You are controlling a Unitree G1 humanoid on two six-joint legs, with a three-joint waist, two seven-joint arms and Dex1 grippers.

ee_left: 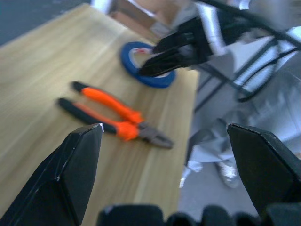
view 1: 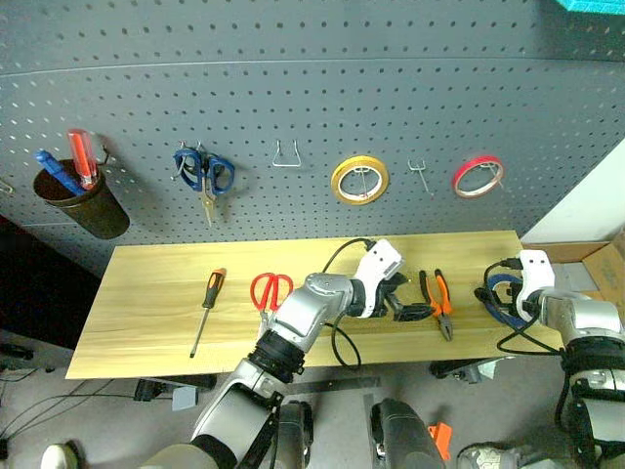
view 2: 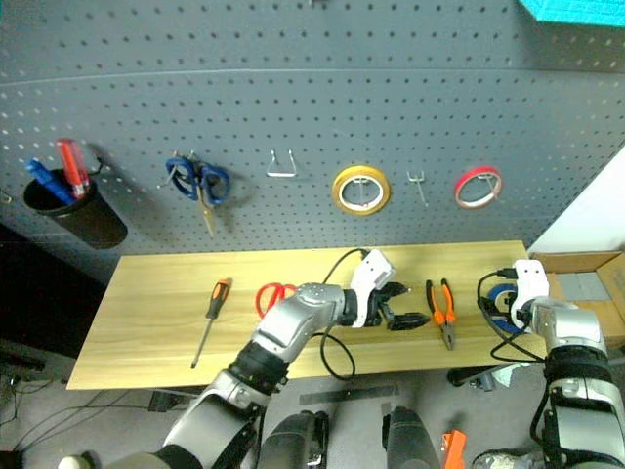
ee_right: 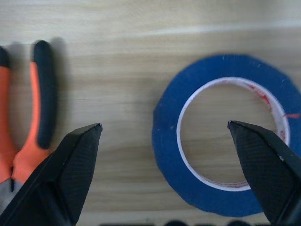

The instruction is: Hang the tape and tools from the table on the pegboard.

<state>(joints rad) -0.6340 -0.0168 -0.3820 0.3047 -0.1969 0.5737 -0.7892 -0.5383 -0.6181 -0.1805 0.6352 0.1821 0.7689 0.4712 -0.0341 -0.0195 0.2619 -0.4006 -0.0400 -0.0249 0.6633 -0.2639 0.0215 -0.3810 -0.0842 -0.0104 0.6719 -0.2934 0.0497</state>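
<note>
On the light wooden table [view 1: 146, 293] lie a thin screwdriver [view 1: 208, 311], red-handled scissors [view 1: 270, 290], orange-and-black pliers [view 1: 438, 301] and the blue tape [ee_right: 167, 141]. My left gripper [view 1: 410, 299] reaches across to the right, open, just left of the pliers [ee_left: 113, 117], touching nothing. Near the table's right end my right gripper [ee_right: 163, 126] is lowered open around the tape's rim, one finger in its hole and one outside its rim. The dark grey pegboard [view 1: 293, 78] rises behind the table.
On the pegboard hang blue-handled scissors [view 1: 203, 171], a yellow roll [view 1: 359, 179], a red roll [view 1: 478, 176] and a black cup with tools [view 1: 83, 200]. Two bare hooks [view 1: 285, 156] [view 1: 420, 174] sit between them. A cardboard box [view 1: 586, 262] stands past the table's right end.
</note>
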